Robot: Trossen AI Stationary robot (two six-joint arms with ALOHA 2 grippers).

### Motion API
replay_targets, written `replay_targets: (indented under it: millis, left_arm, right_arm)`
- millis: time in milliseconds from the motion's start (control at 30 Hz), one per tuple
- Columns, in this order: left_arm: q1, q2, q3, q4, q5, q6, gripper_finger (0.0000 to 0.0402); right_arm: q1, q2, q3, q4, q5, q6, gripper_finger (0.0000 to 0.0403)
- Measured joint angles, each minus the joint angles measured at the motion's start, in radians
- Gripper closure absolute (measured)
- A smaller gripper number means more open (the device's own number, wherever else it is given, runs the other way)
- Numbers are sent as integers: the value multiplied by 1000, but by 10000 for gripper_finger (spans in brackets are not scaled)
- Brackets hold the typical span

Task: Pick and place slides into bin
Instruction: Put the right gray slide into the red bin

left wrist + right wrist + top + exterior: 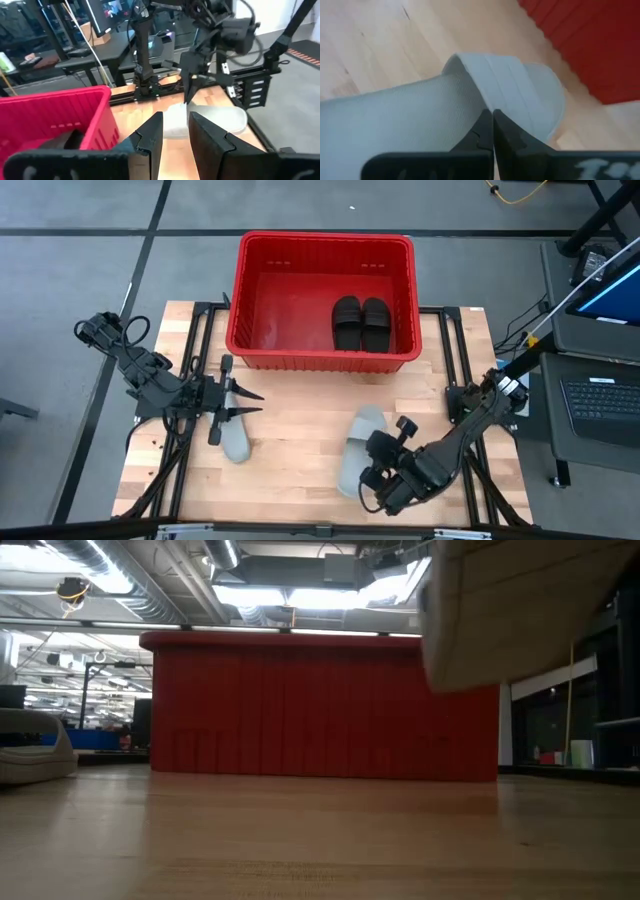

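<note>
The red bin (322, 345) stands at the table's far middle with two black slides (360, 323) side by side on its floor. My right gripper (378, 472) is shut on a light grey slide (358, 448) at the near right. In the low view this slide (520, 615) is up off the table. The second grey slide (235, 443) lies flat on the table at the left, just near of my left gripper (250, 402). That gripper is open and empty, with its fingers pointing toward the table's right. My right gripper pinches the grey slide between its two fingers at the side edge (479, 111), where the wide strap (512, 82) meets the sole. The fingers come in from the table's near right side. The slide is lifted clear of the table and tilted.
The bin's near wall (320, 705) rises across the middle of the table. The bin's left half (285, 310) holds no slides. Bare wood (300, 460) lies between the two grey slides. Desks and a laptop (600, 395) stand off the table's right.
</note>
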Motion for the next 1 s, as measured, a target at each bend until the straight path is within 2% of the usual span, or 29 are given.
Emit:
replay_targets:
  millis: [233, 400, 500, 633, 733, 1000]
  left_arm:
    - [16, 0, 0, 1, -20, 24, 287]
    - [22, 11, 0, 57, -42, 141, 277]
    - [21, 29, 0, 83, -87, 204, 278]
    - [21, 54, 0, 82, -199, 233, 279]
    - [22, 75, 33, 30, -238, 267, 278]
    - [55, 148, 190, -156, -236, 261, 279]
  right_arm:
    - [-70, 0, 117, -1, 65, -190, 403]
    - [-141, -1, 175, -1, 67, -332, 403]
    - [-190, -1, 203, 0, 67, -377, 403]
    - [-250, -1, 232, 25, 66, -452, 403]
    - [-290, -1, 250, 54, 63, -535, 403]
    - [-395, -2, 273, 206, 56, -777, 403]
